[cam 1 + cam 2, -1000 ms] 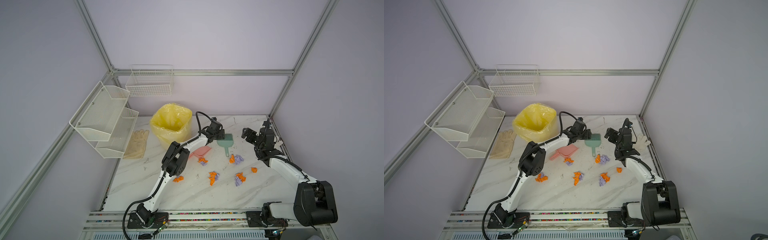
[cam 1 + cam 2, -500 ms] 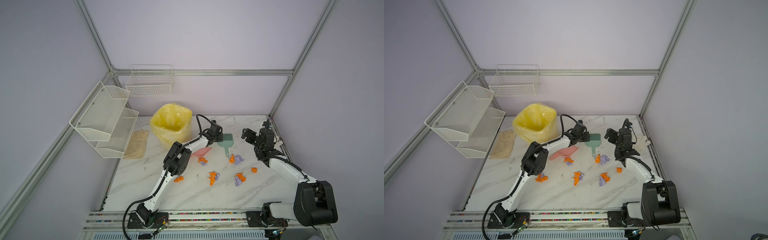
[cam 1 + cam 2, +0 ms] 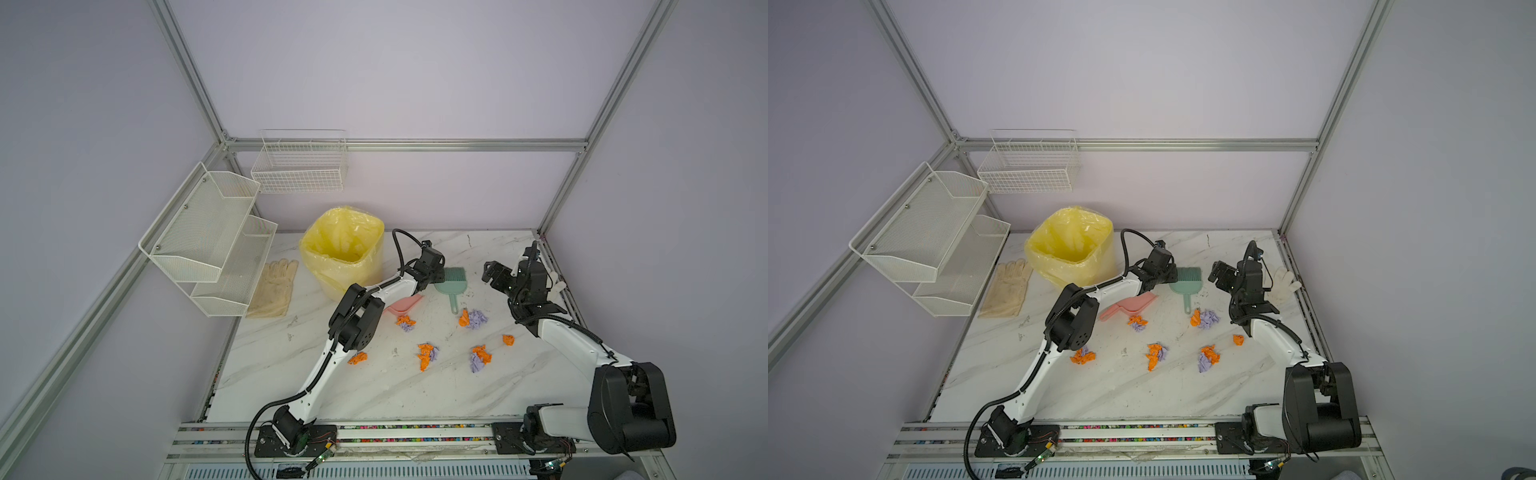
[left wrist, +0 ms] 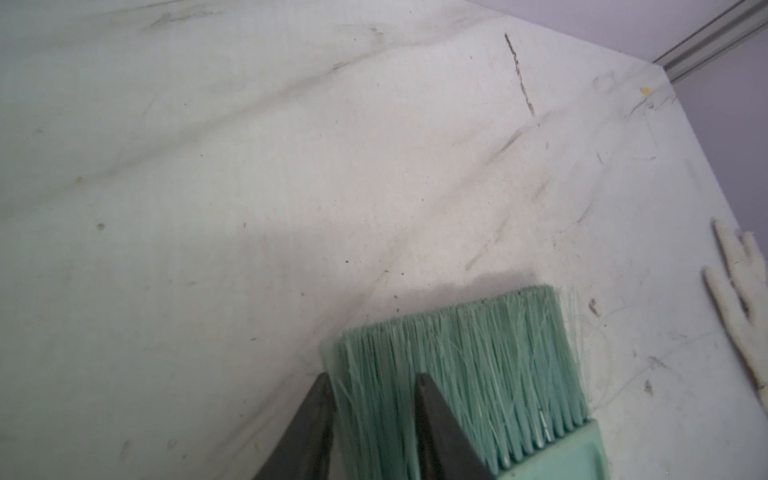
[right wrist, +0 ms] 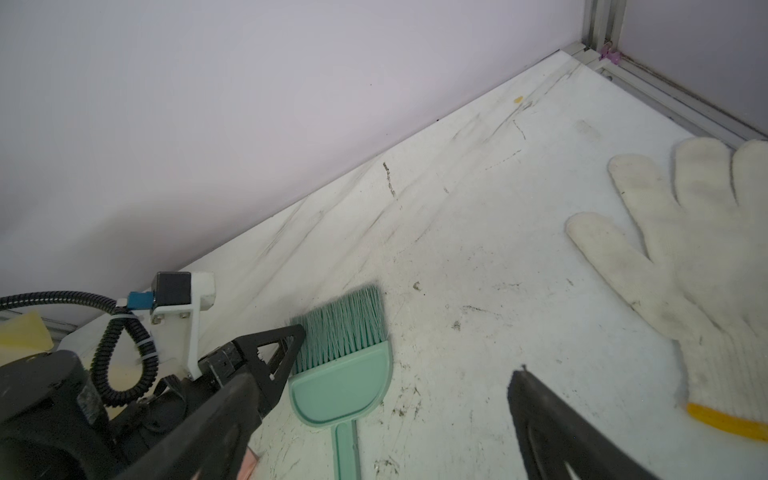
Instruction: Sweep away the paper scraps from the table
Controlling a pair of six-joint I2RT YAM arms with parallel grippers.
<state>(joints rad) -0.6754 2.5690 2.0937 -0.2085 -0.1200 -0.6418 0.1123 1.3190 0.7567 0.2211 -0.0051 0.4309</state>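
1. The small, crumpled, bright orange and pale purple paper scraps (image 3: 426, 355) lay loose in six separate wads and clusters across the middle of the flat white, grey-veined table (image 3: 374, 395), between the two arms.
2. One cluster lay just beside the pink plastic dustpan (image 3: 401, 305). Another lay near the handle end of the mint-green plastic hand brush (image 3: 451, 282). A lone orange wad sat close to the right arm.
3. The left arm (image 3: 353, 328) crossed over the dustpan and hid part of it, and its elbow partly covered the leftmost wad in a top view.
4. The left gripper (image 4: 374, 399) sat at the brush's bristle end, at one side edge. Its jaws stood narrow with a strip of bristles showing between the fingers (image 4: 432, 415). I could not tell whether they pinched the bristles.
5. The right gripper (image 5: 384, 378) hung wide and held nothing, over the table between the brush and a white knit glove (image 5: 685, 270) with a yellow cuff.
6. A bin (image 3: 343, 249) lined with a yellow plastic bag stood behind the left arm. Flat beige gloves (image 3: 274, 286) lay beside it under white wire-mesh shelves (image 3: 208, 241), well apart from the scraps.
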